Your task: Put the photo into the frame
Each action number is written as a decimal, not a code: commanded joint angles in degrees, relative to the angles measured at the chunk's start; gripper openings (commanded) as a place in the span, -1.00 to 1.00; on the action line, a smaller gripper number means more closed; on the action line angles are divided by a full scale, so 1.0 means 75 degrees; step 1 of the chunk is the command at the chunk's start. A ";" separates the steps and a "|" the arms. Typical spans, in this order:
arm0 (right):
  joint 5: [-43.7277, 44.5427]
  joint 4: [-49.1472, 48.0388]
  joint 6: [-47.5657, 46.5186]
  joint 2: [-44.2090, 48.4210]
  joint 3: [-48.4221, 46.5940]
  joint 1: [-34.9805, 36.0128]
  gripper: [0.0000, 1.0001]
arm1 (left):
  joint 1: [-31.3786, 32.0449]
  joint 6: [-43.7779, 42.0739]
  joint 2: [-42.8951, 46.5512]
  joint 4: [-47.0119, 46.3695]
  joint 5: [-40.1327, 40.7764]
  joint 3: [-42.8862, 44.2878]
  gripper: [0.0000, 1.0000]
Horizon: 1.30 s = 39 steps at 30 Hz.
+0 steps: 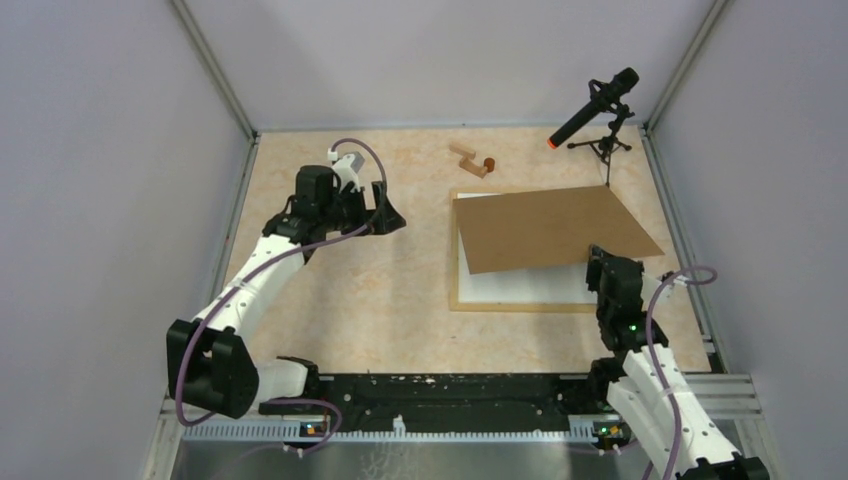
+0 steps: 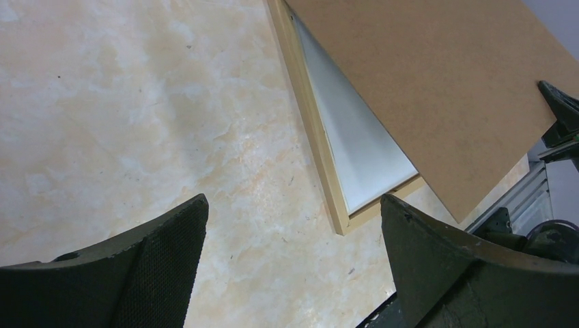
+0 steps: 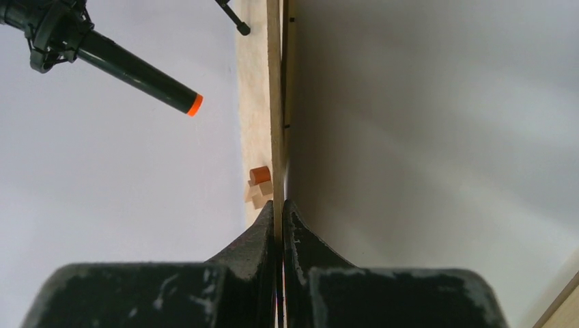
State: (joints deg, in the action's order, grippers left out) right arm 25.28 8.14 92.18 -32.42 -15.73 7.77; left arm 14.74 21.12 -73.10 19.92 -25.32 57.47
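Observation:
The frame (image 1: 520,307) lies flat on the table at the right, its pale wood rail (image 2: 314,130) bordering a white sheet (image 1: 520,285) inside it. A brown backing board (image 1: 550,228) slants above it, raised at its near right side. My right gripper (image 1: 600,260) is shut on that board's near edge; in the right wrist view the thin board (image 3: 275,102) runs edge-on between the closed jaws (image 3: 278,208). My left gripper (image 1: 385,215) hangs open over bare table left of the frame, its fingers (image 2: 171,253) wide apart with nothing between them. The photo is not in view.
Small wooden blocks (image 1: 468,160) and an orange cylinder (image 1: 488,164) lie at the back, beyond the frame. A black telescope (image 1: 595,105) on a tripod stands at the back right corner. Grey walls enclose the table; a metal rail (image 1: 450,400) runs along the near edge.

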 commanded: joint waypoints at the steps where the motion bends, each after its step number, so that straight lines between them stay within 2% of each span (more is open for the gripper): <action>1: 0.1441 -0.0652 0.0173 0.0016 -0.0197 0.0567 -1.00 | 0.0121 0.0037 0.0095 -0.0402 -0.0229 -0.0134 0.97; 4: 0.2140 -0.0192 0.0091 0.0149 -0.0399 0.1003 -1.00 | 0.0214 0.0049 0.0049 -0.0483 -0.0271 -0.0216 0.97; 7: 0.2313 0.0352 0.0329 0.0118 -0.0533 0.1107 -1.00 | 0.0264 0.0066 0.0044 -0.0577 -0.0324 -0.0284 0.97; 11: 0.2304 0.0426 0.0676 -0.0028 -0.0448 0.1238 -1.00 | 0.0354 0.0044 0.0037 -0.0617 -0.0352 -0.0321 0.97; 15: 0.2912 0.0757 0.0871 -0.0033 -0.0527 0.1662 -1.00 | 0.0490 0.0011 0.0066 -0.0631 -0.0341 -0.0361 0.97; 18: 0.2952 0.0611 0.1069 -0.0167 -0.0412 0.1745 -1.00 | 0.0595 0.0008 0.0038 -0.0662 -0.0382 -0.0395 0.97; 23: 0.3780 0.0567 0.1274 -0.0407 -0.0333 0.2228 -1.00 | 0.0895 -0.0048 0.0071 -0.0663 -0.0305 -0.0374 0.98; 30: 0.4159 0.0611 0.1674 -0.0581 -0.0275 0.2318 -1.00 | 0.1481 -0.0226 0.0082 -0.0531 0.0122 -0.0400 0.98; 35: 0.4386 0.0818 0.1951 -0.0545 -0.0219 0.2454 -1.00 | 0.2005 -0.0323 0.0038 -0.0265 0.0859 -0.0308 0.97; 39: 0.4433 0.0576 0.2184 -0.0973 -0.0205 0.2649 -1.00 | 0.2222 -0.0401 0.0014 -0.0188 0.1040 -0.0298 0.97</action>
State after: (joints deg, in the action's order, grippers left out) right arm 54.19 14.33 105.80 -37.36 -16.21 25.96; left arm 30.11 19.51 -73.12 18.46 -20.80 54.68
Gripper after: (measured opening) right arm 0.010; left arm 0.987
